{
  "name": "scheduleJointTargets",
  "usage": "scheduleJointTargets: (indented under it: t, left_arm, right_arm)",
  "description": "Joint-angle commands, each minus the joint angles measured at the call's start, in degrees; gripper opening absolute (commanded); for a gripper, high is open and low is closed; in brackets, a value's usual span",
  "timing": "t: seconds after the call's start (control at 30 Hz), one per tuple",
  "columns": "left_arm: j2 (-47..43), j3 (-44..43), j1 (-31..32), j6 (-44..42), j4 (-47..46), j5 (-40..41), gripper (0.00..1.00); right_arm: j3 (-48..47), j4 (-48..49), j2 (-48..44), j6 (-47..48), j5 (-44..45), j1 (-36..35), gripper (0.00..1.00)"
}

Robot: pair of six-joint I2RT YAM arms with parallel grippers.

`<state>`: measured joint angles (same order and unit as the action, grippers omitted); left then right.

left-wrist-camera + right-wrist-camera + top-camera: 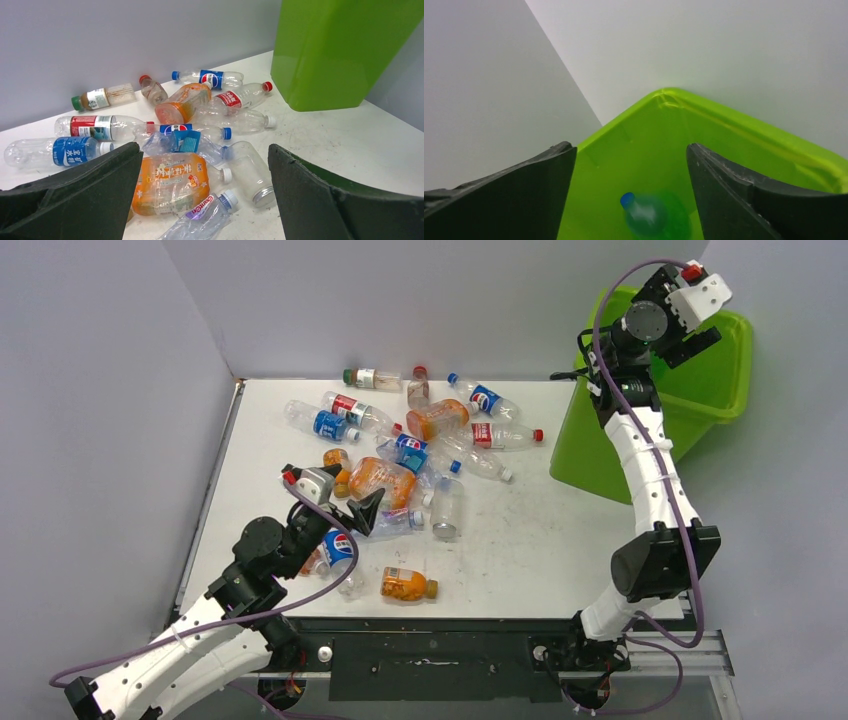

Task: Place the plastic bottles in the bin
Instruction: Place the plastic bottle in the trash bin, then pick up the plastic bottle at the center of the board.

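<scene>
Several plastic bottles (420, 445) lie in a heap on the white table (560, 540). My left gripper (365, 512) hovers open over the heap's near side. In the left wrist view the left gripper (204, 150) has a crushed orange bottle (170, 182) and a clear purple-labelled bottle (200, 220) below its gap, touching neither. The lime-green bin (580, 450) stands on the table's back right corner. My right gripper (695, 335) is above it, open. Between its jaws, a blurred bottle with a blue cap (649, 215) is loose inside the bin (649, 135).
Grey walls close in the left and the back. A capless clear bottle (446, 508) lies mid-table, and a small orange bottle (405, 584) near the front edge. A brown bottle with a green cap (370, 378) lies against the back wall.
</scene>
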<state>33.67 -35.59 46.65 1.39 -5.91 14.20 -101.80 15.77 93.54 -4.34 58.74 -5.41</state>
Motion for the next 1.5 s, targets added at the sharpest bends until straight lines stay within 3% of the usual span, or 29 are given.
scheduleJointTargets:
  t: [0.0, 0.17, 0.23, 0.33, 0.47, 0.67, 0.87, 1.03, 1.17, 1.33, 1.47]
  left_arm:
    - [-0.4, -0.4, 0.2, -1.1, -0.6, 2.1, 0.96]
    - [0.0, -0.2, 0.1, -2.7, -0.7, 2.7, 0.96]
    - [0.3, -0.3, 0.1, -2.9, -0.6, 3.2, 0.96]
    - [0.7, -0.4, 0.2, -3.1, -0.4, 4.3, 0.96]
    - [1.0, -0.7, 0.1, -2.5, 0.2, 7.6, 0.96]
    - [2.5, -3.1, 0.2, 0.5, 3.8, 13.5, 0.96]
    - [6.4, -7.6, 0.7, 1.0, 12.3, 14.3, 0.96]
    - [9.3, -11.5, 0.5, 10.5, 22.7, 17.5, 0.96]
    - [10.2, -11.4, -2.6, 24.3, 30.8, 20.4, 0.96]
    - [12.7, -7.3, -11.4, 39.2, 34.5, 7.3, 0.96]
    - [18.7, -5.5, -12.4, 43.5, 35.3, 4.8, 0.96]
  right_arm:
    - [-4.6, -2.4, -1.0, -3.5, -4.1, -0.6, 0.90]
    - [-9.8, 0.6, -1.4, 4.5, -4.8, -8.7, 1.00]
    - [-11.1, 1.1, -2.2, 7.5, -5.5, -13.5, 0.94]
    - [-9.3, -0.2, -5.9, 8.9, -10.8, -21.8, 0.93]
    - [0.6, -5.4, -14.8, 2.5, -25.6, -30.2, 0.93]
    - [18.3, -14.7, -24.2, -14.9, -47.5, -32.5, 0.93]
    - [38.2, -15.3, -30.2, -20.2, -60.6, -35.3, 0.95]
    - [53.2, -15.4, -34.6, -22.8, -59.4, -35.7, 0.95]
    - [61.2, -13.5, -35.8, -25.3, -60.9, -35.7, 0.96]
    - [67.3, -9.9, -36.1, -27.3, -62.0, -35.8, 0.96]
    - [68.8, -8.9, -36.7, -28.0, -62.6, -35.9, 0.96]
